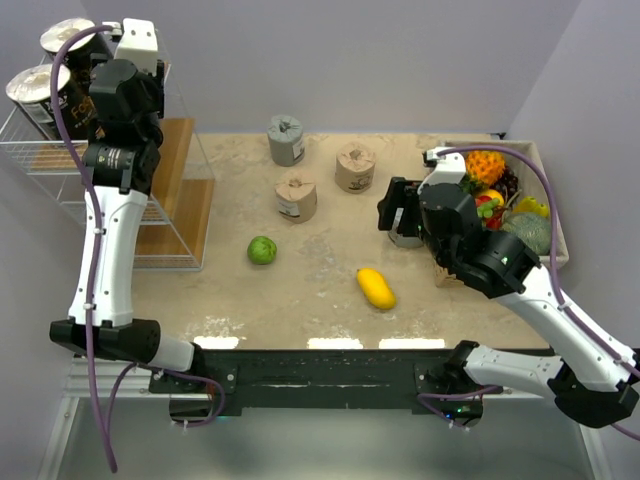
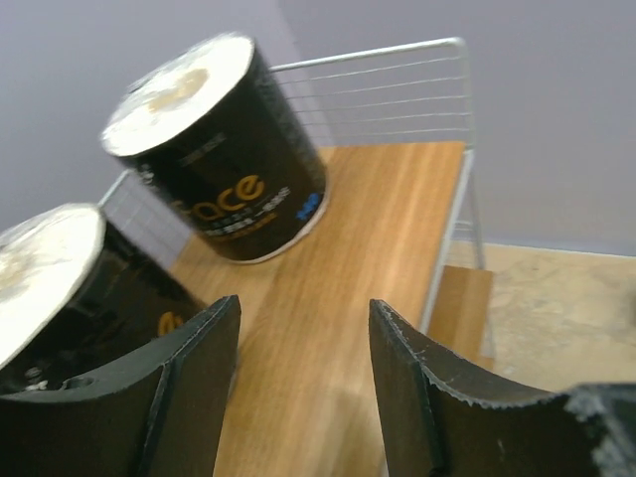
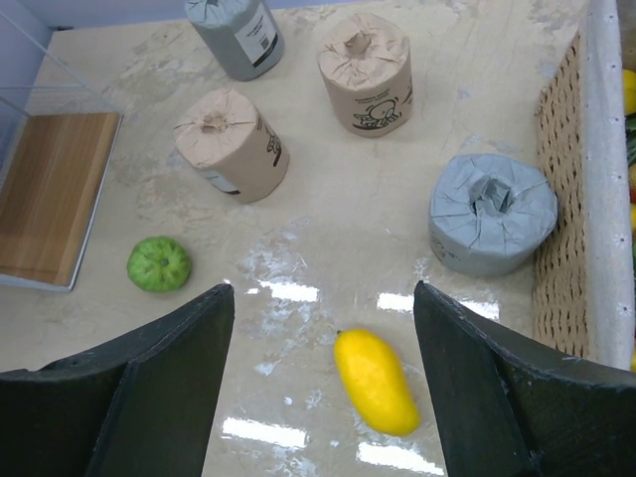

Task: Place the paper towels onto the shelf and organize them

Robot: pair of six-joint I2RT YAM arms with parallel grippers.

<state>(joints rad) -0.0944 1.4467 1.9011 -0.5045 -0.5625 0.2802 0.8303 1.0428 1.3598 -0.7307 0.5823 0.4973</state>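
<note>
Shelf (image 1: 188,215) stands at the left edge of the table (image 1: 330,300), and I have the left claw (image 2: 303,318) up over its top board. The fingers are spread wide with nothing held; I see only bare wood between them. Two of the rolls are on that board, both upright. One black roll (image 2: 214,149) is ahead by the wire rail, and a second black roll (image 2: 60,288) is just beside the claw's left-hand finger. I cannot tell if they touch.

The right claw (image 3: 323,293) hangs over the right half of the table, pointing forward and slightly down, also wide open and empty. Through its camera I see a grey roll (image 3: 492,214) close against the woven wall of the fruit box (image 3: 561,258). The other three rolls stand apart on the open table, all well clear of the shelf. A far grey roll (image 1: 286,138) is at the back, a tan roll (image 1: 355,166) is to its right, and a second tan roll (image 1: 296,198) is nearer to me. A green fruit (image 1: 262,250) lies near the shelf's lowest board. A yellow fruit (image 1: 376,288) lies towards the front edge, below the right claw's gap in the wrist view.
</note>
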